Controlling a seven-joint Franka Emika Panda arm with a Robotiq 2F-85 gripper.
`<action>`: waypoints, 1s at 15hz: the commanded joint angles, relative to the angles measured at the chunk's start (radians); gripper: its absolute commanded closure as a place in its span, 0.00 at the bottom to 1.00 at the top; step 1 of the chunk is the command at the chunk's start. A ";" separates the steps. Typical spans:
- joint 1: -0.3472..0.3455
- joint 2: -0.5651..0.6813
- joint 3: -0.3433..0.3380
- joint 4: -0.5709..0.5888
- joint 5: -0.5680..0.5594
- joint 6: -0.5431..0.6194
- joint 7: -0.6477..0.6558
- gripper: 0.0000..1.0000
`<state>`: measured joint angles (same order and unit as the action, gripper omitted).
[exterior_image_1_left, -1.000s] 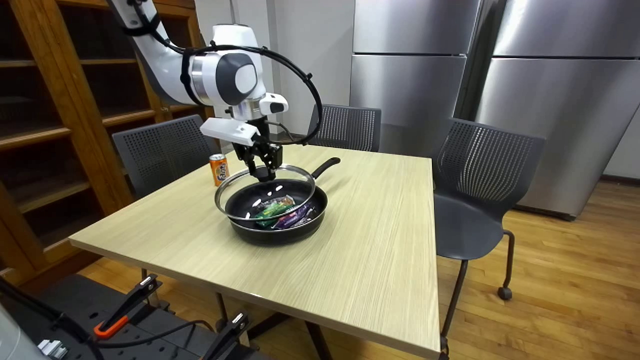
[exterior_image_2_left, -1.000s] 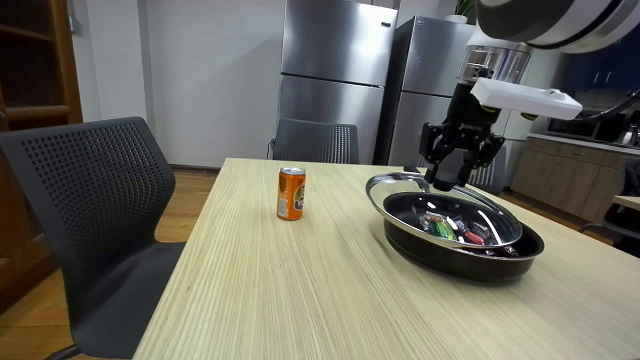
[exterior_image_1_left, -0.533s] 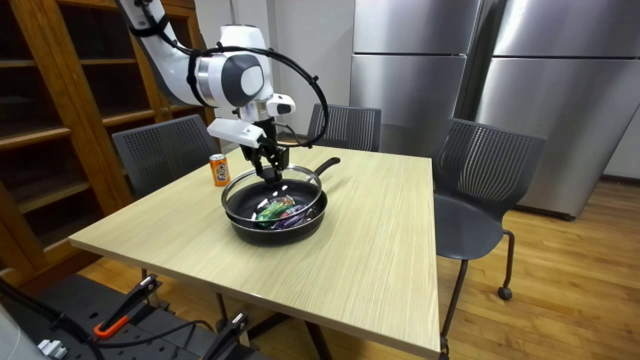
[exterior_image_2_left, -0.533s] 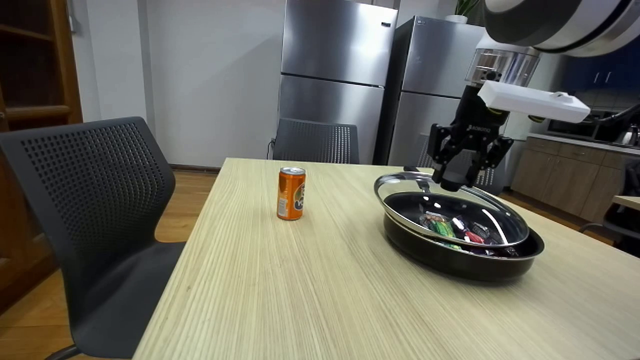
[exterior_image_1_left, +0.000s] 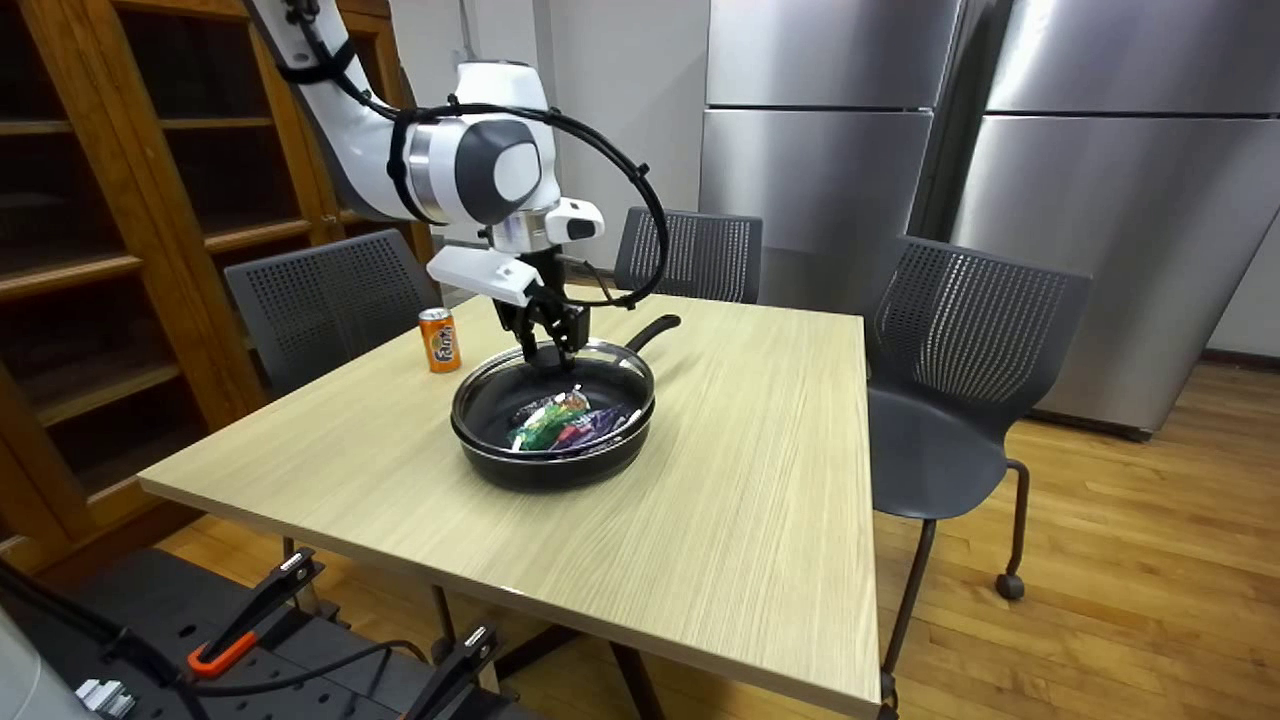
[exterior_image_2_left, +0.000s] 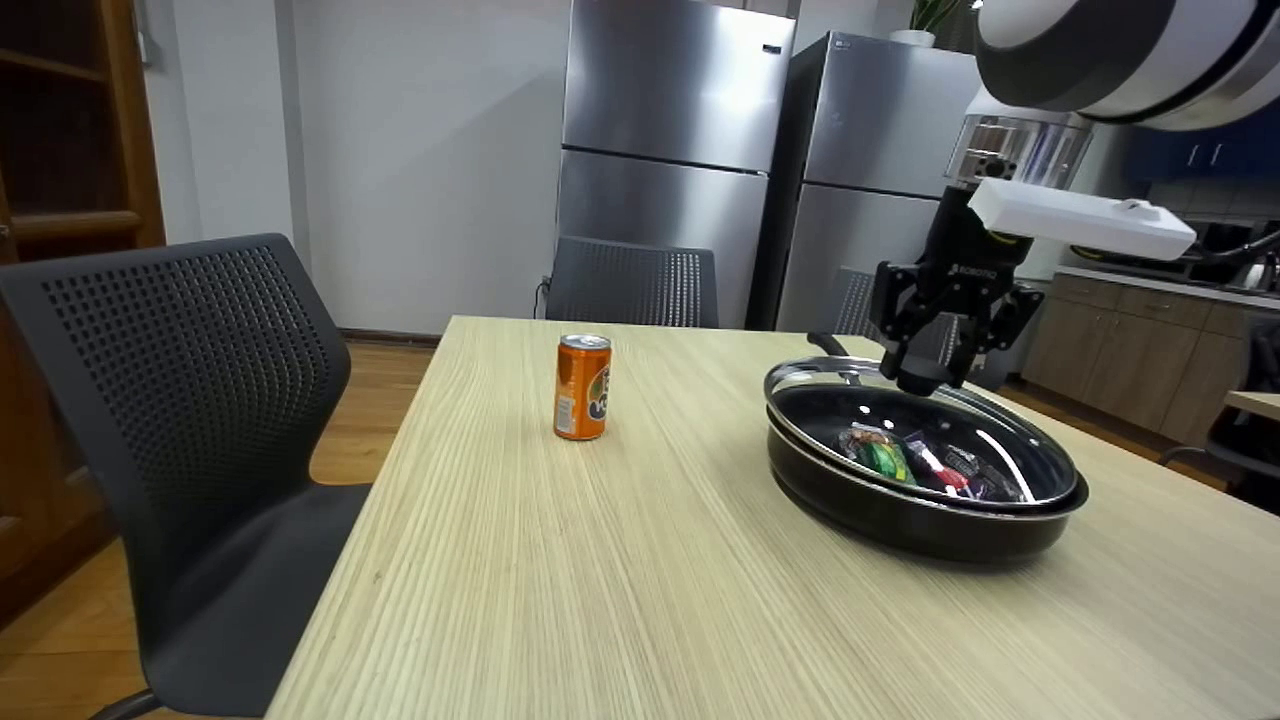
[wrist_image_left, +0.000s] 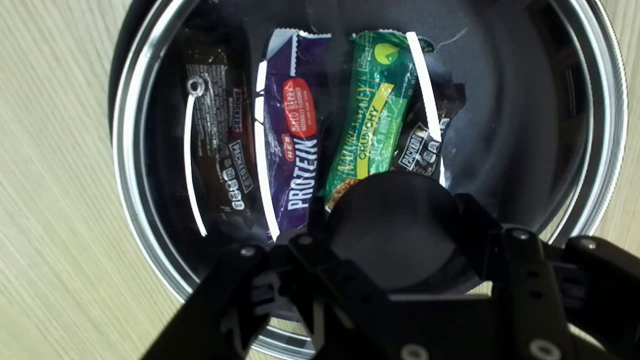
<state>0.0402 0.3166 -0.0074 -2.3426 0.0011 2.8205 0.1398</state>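
Gripper (exterior_image_2_left: 927, 367) pinches a lid (exterior_image_2_left: 905, 420) by its knob (wrist_image_left: 392, 235) over a pan (exterior_image_2_left: 925, 525) of snack bars (wrist_image_left: 370, 107).

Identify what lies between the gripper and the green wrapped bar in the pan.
The glass lid, shown in both exterior views: the gripper clasps its knob above, and the green wrapped bar shows through the glass below.

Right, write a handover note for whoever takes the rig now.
Tool: closed on the black knob of the glass lid.
Things: lid over the pan, roughly lined up with it; wrapped bars inside the pan. Orange can upright on the table, apart from the pan.
Done: lid gripped, over the pan.
Left, likely: check the lid is fully seated (can't tell), then release the knob.
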 joint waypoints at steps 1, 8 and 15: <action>-0.007 -0.018 -0.003 0.011 0.013 -0.015 -0.012 0.61; -0.009 -0.013 0.006 0.016 0.026 -0.033 -0.020 0.61; 0.013 -0.011 -0.021 0.014 0.000 -0.051 0.016 0.61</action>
<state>0.0412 0.3288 -0.0159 -2.3406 0.0075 2.8112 0.1410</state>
